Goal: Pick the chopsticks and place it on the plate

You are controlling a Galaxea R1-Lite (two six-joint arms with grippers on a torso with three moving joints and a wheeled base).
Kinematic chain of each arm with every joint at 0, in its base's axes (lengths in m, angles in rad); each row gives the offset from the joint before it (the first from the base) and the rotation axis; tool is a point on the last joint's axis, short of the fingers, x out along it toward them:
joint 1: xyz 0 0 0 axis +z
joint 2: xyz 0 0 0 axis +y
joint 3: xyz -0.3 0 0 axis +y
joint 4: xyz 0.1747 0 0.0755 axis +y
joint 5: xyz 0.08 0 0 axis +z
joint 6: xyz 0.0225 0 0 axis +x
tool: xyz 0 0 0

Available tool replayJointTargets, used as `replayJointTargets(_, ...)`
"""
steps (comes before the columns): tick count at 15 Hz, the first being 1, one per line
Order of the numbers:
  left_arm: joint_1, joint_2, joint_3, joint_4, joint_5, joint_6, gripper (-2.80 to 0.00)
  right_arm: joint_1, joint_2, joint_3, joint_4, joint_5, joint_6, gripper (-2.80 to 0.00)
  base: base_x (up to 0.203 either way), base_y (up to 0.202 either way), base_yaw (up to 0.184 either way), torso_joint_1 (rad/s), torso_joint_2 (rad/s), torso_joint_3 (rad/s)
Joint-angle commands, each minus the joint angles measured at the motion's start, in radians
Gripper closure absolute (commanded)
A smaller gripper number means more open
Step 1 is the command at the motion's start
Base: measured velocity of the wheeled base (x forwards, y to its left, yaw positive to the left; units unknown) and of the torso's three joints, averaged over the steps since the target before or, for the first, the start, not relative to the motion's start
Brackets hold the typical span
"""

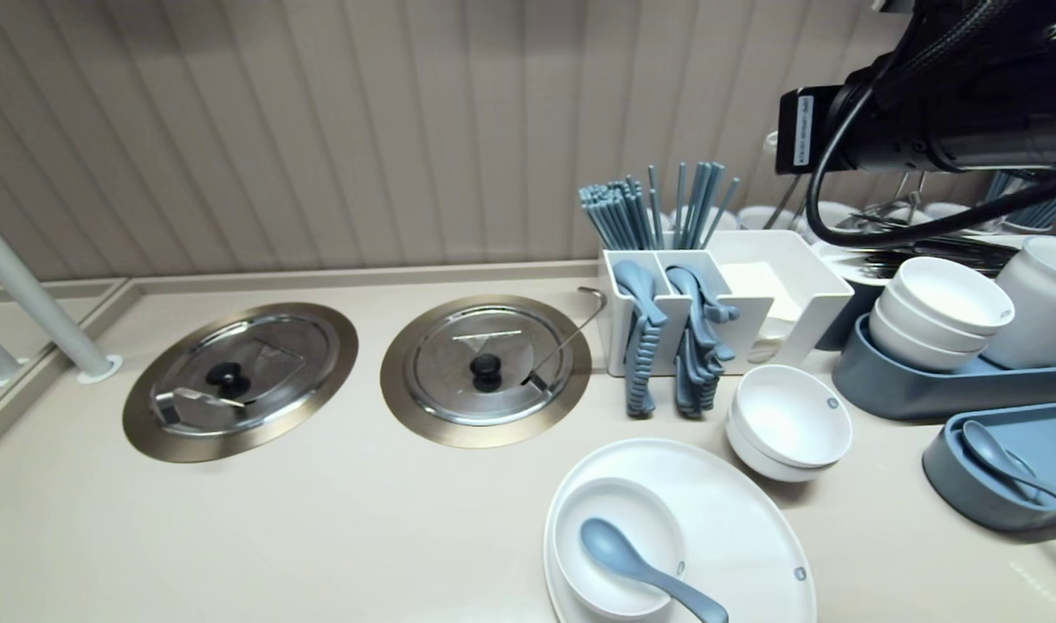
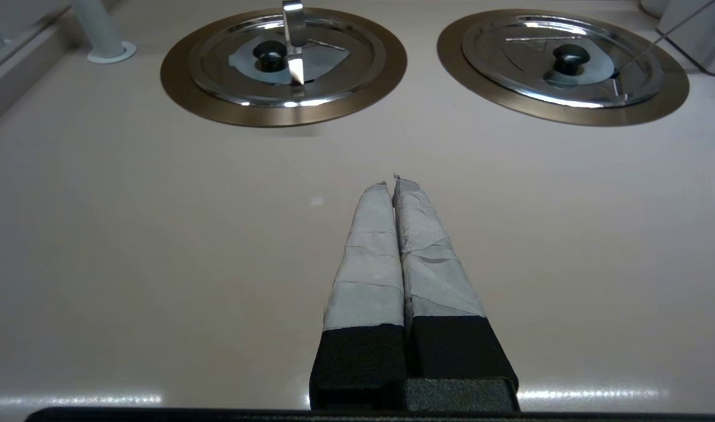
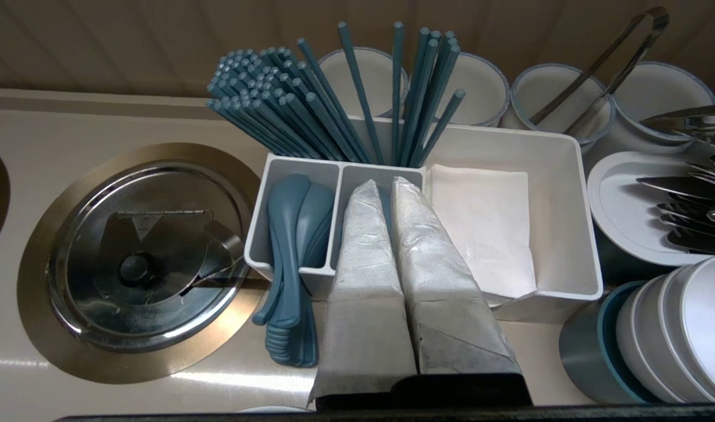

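Spoons [image 1: 699, 342], blue and stacked with their handles spilling over the front edge, lay right under our right gripper [image 3: 385, 184], in the slot of the white caddy [image 3: 568, 176] next to the napkin tray. We held that gripper clenched, its taped fingers [image 3: 363, 264] pressed together and empty, hovering above the slot and apart from the stack. Just beside the fingers on one flank sat the outer slot with more spoons [image 3: 290, 228]. On the other flank lay the folded napkins [image 3: 486, 228]. Just beyond the fingertips stood the chopsticks [image 3: 287, 111]. Farther off were the cups [image 3: 480, 88] and the tongs [image 3: 598, 64], and well out to the side sat the steel lid [image 3: 140, 264]. Our left gripper [image 2: 391, 177] hung clenched too, over bare counter [image 2: 158, 234], near nothing.

To do this well, we judged, the fingers had to part before going any lower, since closed tips could only push the stack. We thought it best to aim at a single handle where it overhung the front edge, to keep off the divider wall, and to stop short of the chopsticks.
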Motion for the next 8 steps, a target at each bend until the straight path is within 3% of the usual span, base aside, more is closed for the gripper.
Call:
replayJointTargets(1,0.000,0.000,0.008,0.000,0.000,0.000,0.00,-0.013,0.048,-0.020,0.002,-0.004,0.001,0.00,0.000,0.000,0.000,0.000,0.00,0.000)
replayJointTargets(3,0.000,0.000,0.008,0.000,0.000,0.000,0.00,-0.054,0.105,-0.050,0.002,-0.003,0.001,0.00,0.000,0.000,0.000,0.000,0.00,0.000)
replayJointTargets(4,0.000,0.000,0.008,0.000,-0.001,0.000,0.00,-0.079,0.128,-0.061,0.003,-0.002,-0.001,-2.80,0.000,0.000,0.000,0.000,0.00,0.000)
replayJointTargets(8,0.000,0.000,0.008,0.000,0.000,0.000,0.00,-0.102,0.167,-0.092,0.004,-0.001,-0.001,-2.80,0.000,0.000,0.000,0.000,0.00,0.000)
